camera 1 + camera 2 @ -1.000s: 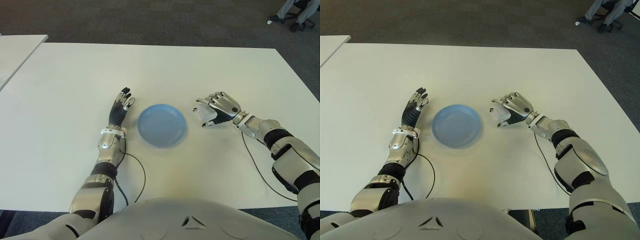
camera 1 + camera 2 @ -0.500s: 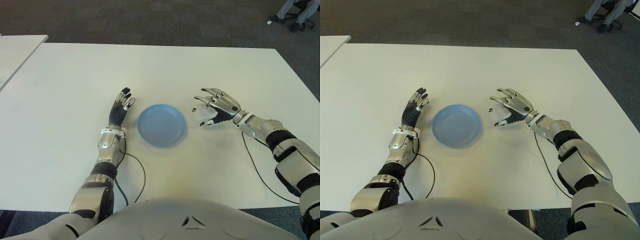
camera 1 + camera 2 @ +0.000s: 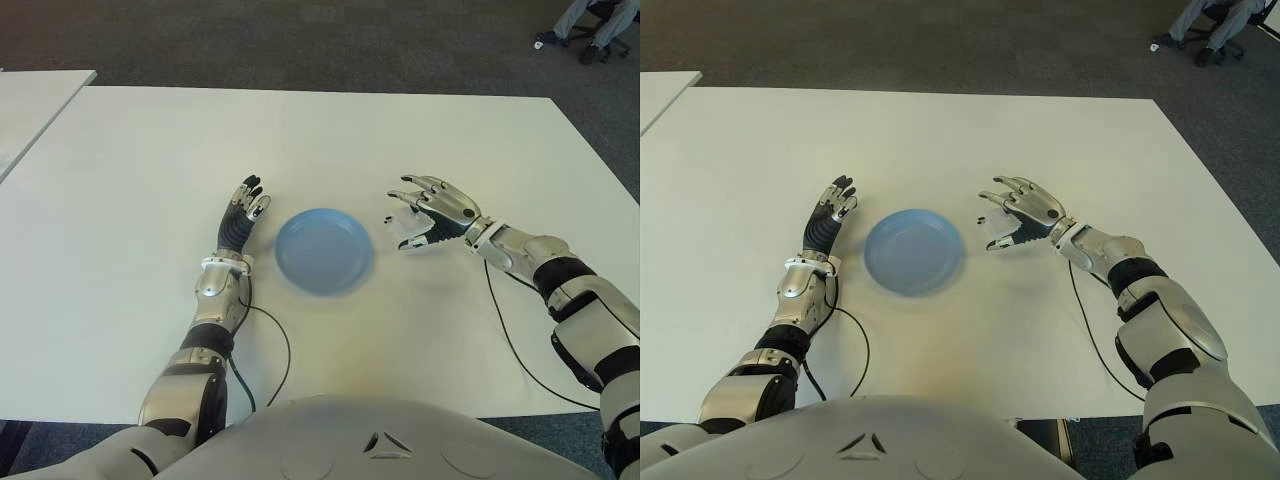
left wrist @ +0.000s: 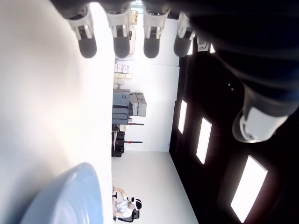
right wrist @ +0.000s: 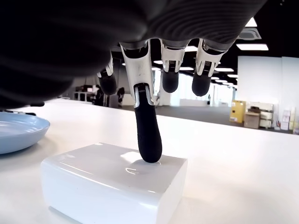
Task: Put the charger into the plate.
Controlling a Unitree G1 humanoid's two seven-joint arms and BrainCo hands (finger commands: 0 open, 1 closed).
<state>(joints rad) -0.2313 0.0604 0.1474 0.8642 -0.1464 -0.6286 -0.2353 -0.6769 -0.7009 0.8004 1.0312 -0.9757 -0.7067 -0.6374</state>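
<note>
1 fingertip point(image 5: 148, 148) of my spread right hand point(image 3: 432, 210) presses the glossy white boxy charger point(image 5: 114, 184), lying on the worktop point(image 3: 140, 160) beside the blue plate point(image 3: 324, 250); my left hand point(image 3: 243, 215) lies open.

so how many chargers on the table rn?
1. The white charger lies on the table just right of the blue plate, under the open right hand, one fingertip touching its top. None in the plate.
</note>
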